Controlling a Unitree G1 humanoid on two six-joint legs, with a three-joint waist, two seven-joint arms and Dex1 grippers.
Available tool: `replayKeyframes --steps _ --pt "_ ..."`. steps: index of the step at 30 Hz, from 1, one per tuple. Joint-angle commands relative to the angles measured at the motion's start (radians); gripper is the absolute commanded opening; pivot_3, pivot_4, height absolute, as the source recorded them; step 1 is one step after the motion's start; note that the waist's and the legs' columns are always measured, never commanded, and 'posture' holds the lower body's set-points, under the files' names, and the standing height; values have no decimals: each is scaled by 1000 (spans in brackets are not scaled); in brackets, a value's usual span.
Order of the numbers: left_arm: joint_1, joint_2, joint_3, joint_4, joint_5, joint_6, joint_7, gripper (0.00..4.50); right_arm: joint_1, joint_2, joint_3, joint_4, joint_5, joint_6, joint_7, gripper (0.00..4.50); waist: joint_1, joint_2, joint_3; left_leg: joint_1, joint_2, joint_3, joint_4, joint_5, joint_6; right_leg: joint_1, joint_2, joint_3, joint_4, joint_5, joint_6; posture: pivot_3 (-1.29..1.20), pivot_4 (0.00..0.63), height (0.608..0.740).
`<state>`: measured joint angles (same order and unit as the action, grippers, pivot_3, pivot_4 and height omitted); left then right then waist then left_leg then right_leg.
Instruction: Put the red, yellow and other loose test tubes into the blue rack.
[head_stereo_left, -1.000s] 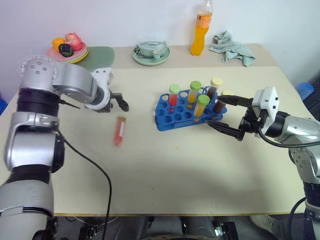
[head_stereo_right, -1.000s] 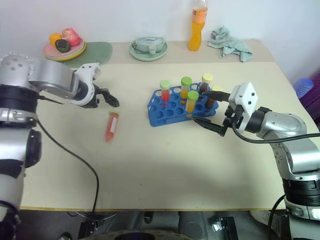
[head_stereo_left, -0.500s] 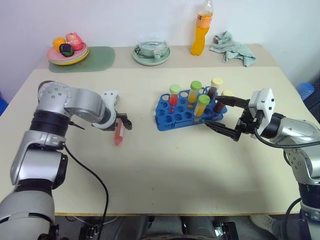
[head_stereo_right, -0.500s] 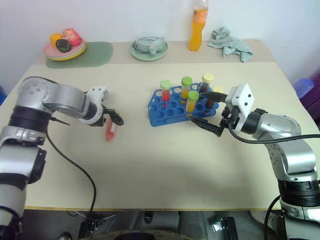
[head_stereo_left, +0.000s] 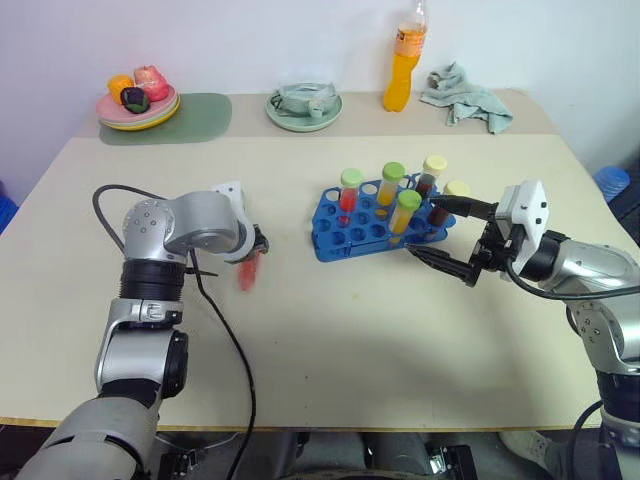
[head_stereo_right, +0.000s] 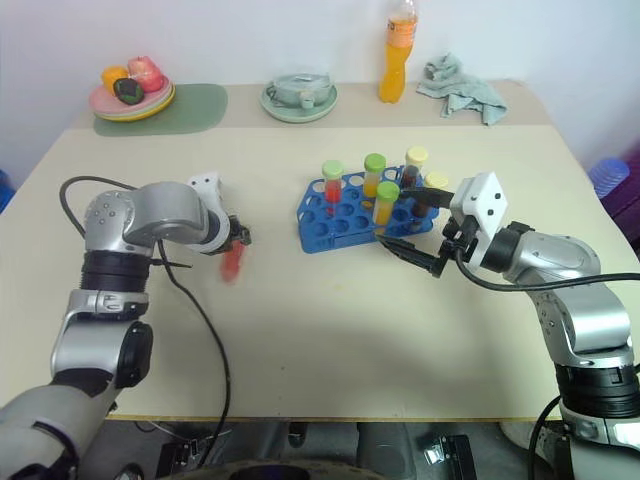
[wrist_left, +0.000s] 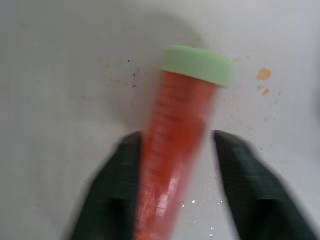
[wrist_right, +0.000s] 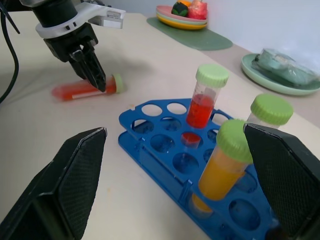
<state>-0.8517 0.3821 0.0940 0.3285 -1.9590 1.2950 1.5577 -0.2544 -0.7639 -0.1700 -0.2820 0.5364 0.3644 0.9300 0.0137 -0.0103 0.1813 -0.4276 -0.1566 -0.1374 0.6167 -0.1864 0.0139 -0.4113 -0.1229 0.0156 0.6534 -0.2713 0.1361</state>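
Observation:
A red test tube (head_stereo_left: 247, 272) with a green cap (wrist_left: 198, 64) lies on the table left of the blue rack (head_stereo_left: 335, 241). My left gripper (head_stereo_left: 256, 243) points down onto it, and its fingers (wrist_right: 95, 75) are closing on the tube near the cap. The tube looks blurred. In the rack stand several capped tubes: a red one (head_stereo_left: 348, 191), two orange ones (head_stereo_left: 404, 213) and dark ones with yellow caps (head_stereo_left: 431, 172). Beside the rack's right end my right gripper (head_stereo_left: 425, 227) is held level and open, holding nothing.
Along the back of the table are a plate of toy fruit (head_stereo_left: 138, 98) on a green mat (head_stereo_left: 195, 113), a covered dish (head_stereo_left: 303, 103), an orange drink bottle (head_stereo_left: 399, 66) and a crumpled cloth (head_stereo_left: 466, 96). A black cable (head_stereo_left: 215, 320) trails from the left arm.
My left gripper dropped from the back left onto the red test tube and is closing on it. The tube has shifted slightly. The right arm kept still.

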Motion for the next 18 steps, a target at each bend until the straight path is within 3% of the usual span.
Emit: replayKeyframes --steps 1,8,16,18 --pt "15 2 24 -31 -13 -5 57 697 -4 -3 -27 -40 13 -12 1 4500 0 0 0 0 0 0 0 0 0 0 0 0 0 0 0 0 150 739" --pt "51 15 65 -48 -13 57 20 696 -14 -2 -19 -24 9 -18 12 4500 0 0 0 0 0 0 0 0 0 0 0 0 0 0 0 0 150 739" --pt "94 360 -49 -145 -13 203 -547 696 -36 0 -12 6 -2 -31 28 4500 -3 0 -1 1 0 1 -1 0 -1 -4 4 7 3 0 -1 0 150 739" --pt "145 387 32 -304 5 134 -693 696 -43 3 -8 11 -3 -32 28 4500 1 0 -1 1 -1 1 -1 0 -1 -3 4 7 3 0 -1 0 150 739"
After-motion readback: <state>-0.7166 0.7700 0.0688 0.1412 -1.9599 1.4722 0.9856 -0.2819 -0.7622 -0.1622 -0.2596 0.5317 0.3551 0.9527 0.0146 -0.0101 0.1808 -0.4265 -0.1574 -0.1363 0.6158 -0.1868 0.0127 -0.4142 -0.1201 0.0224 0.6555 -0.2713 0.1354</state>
